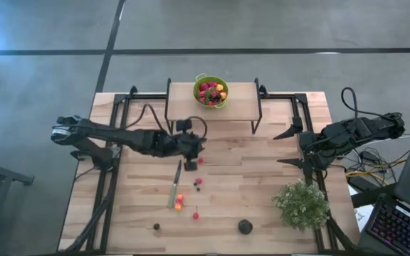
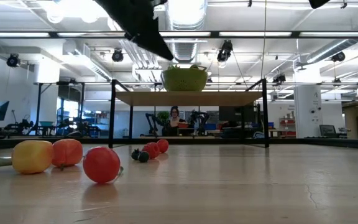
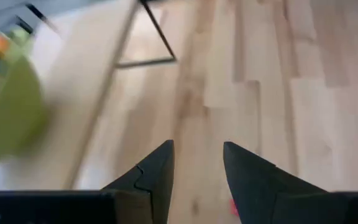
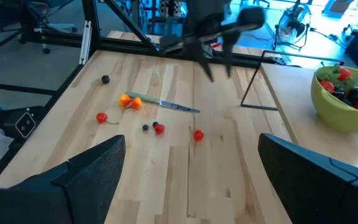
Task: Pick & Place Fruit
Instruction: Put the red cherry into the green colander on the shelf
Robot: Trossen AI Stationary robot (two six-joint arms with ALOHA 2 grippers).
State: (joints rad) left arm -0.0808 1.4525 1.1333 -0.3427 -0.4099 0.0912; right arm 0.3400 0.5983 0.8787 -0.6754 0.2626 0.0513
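On the table: wooden top [image 1: 262, 192] with a low raised shelf [image 1: 240, 96] at its far edge, both arms over it.
Bowl: green bowl [image 1: 211, 92] stands on the shelf, already holding red, dark and orange pieces.
Loose fruit: red berries [image 1: 198, 181] and a small dark piece lie mid-table, just beyond the left gripper; two orange pieces [image 1: 179, 201] touch the knife; one more red berry [image 1: 196, 214] sits nearer the front.
Front edge: a small dark berry [image 1: 156, 227] and the bigger dark round fruit [image 1: 245, 226] lie well apart from each other.
Left gripper: left gripper [image 1: 190, 158] hangs above the table near the knife's tip, fingers [image 3: 151, 177] parted with a narrow gap and nothing between them; a red speck shows beside one finger.
Right gripper: right gripper [image 1: 291, 146] waits at the table's right side, fingers spread wide, empty.
Knife: green-handled knife [image 1: 174, 186] lies lengthwise among the fruit.
Plant: bushy pale-green plant [image 1: 302, 205] stands at the front right.
Step in hand, as I judge it: coming down on the next red berry.
Doing it well: centre the gap over one berry only, lower straight until the tips straddle it, close gently so it neither rolls nor bruises, and keep off the knife.
Risk: berries lie close together; a tip may nudge the neighbour away.
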